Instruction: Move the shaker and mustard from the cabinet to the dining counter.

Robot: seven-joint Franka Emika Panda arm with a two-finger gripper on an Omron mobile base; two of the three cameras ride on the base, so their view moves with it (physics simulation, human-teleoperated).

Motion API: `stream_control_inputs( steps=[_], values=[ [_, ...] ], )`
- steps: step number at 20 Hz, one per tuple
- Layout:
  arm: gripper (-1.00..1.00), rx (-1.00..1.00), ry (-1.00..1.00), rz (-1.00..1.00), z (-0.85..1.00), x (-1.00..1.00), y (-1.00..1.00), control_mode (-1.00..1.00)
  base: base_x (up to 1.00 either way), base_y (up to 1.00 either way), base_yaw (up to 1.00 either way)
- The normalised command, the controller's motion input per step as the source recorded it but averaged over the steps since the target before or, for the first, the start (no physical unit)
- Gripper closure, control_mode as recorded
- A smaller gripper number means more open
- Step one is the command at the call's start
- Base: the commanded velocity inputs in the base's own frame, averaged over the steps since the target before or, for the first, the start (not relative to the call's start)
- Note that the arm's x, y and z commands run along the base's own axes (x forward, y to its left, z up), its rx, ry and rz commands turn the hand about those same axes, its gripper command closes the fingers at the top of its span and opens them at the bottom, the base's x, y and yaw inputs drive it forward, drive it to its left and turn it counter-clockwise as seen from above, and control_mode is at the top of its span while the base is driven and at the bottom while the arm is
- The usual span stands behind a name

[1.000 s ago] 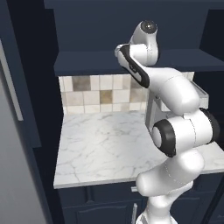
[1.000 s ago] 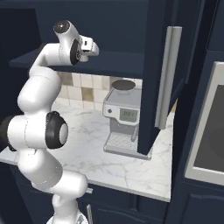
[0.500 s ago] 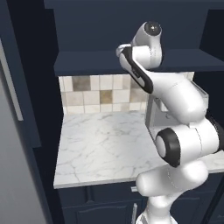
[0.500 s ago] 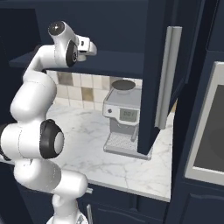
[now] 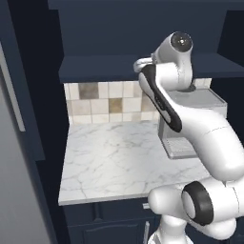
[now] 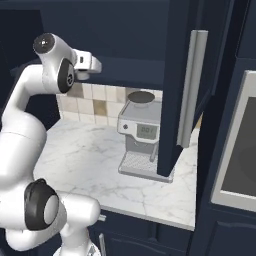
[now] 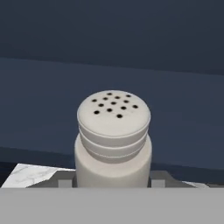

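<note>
The pale grey-white shaker (image 7: 113,140), with a perforated cap, stands upright between my gripper's (image 7: 111,183) fingertips (image 7: 65,183), and the jaws sit against its two sides. In the right base view my gripper (image 6: 94,64) is held high in front of the open dark navy cabinet (image 6: 125,35), level with its bottom shelf (image 5: 105,66). From the left base view the hand (image 5: 143,64) is mostly hidden behind the wrist. The mustard and the dining counter are out of view.
A silver coffee machine (image 6: 141,137) stands on the marble worktop (image 5: 114,157) under the cabinet, against a tiled backsplash (image 5: 109,102). The open cabinet door (image 6: 175,85) with its long silver handle (image 6: 190,90) hangs to the right. A built-in oven front (image 6: 240,140) lies further right.
The wrist has swung slightly lower and sideways, away from the cabinet opening, carrying the shaker. The jaws have kept the same width.
</note>
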Motion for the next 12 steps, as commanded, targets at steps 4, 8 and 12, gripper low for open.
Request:
stream_control_inputs(
  steps=[4,8,12],
  values=[
    [1.0,-0.05,0.02,0.0,0.0,-1.0,-0.04,-1.0,0.0,0.0,0.0],
    [1.0,-0.01,0.08,0.0,-0.02,-1.0,-0.08,-1.0,0.0,0.0,0.0],
    [1.0,0.0,0.09,0.0,-0.16,-0.83,-0.09,-1.0,0.0,0.0,0.0]
  ],
)
